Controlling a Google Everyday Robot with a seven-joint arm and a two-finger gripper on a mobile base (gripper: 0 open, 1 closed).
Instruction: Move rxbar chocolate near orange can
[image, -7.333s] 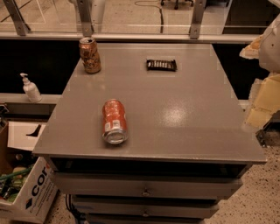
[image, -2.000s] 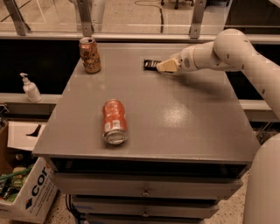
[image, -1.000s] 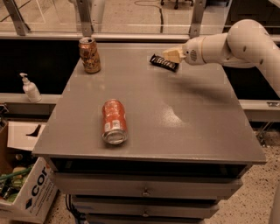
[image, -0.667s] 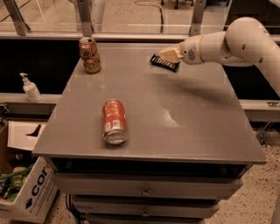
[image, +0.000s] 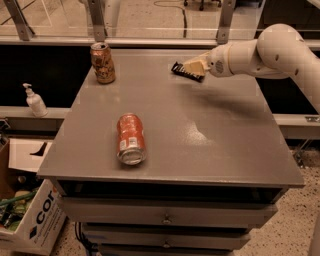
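The rxbar chocolate (image: 183, 71), a small flat dark bar, lies on the far right part of the grey table (image: 215, 145). My gripper (image: 192, 67) reaches in from the right and is opening over the bar's right end. The orange can (image: 102, 62), dull brownish-orange with a silver top, stands upright at the table's far left corner. The bar is well to the right of that can.
A brighter red-orange can (image: 130, 138) with a white label lies on its side at the table's front left. A white pump bottle (image: 35, 101) stands on a ledge to the left. A cardboard box (image: 30, 220) sits on the floor at lower left. Drawers are below the tabletop.
My gripper has come down to the bar and is now opening. Both cans have stayed in place.
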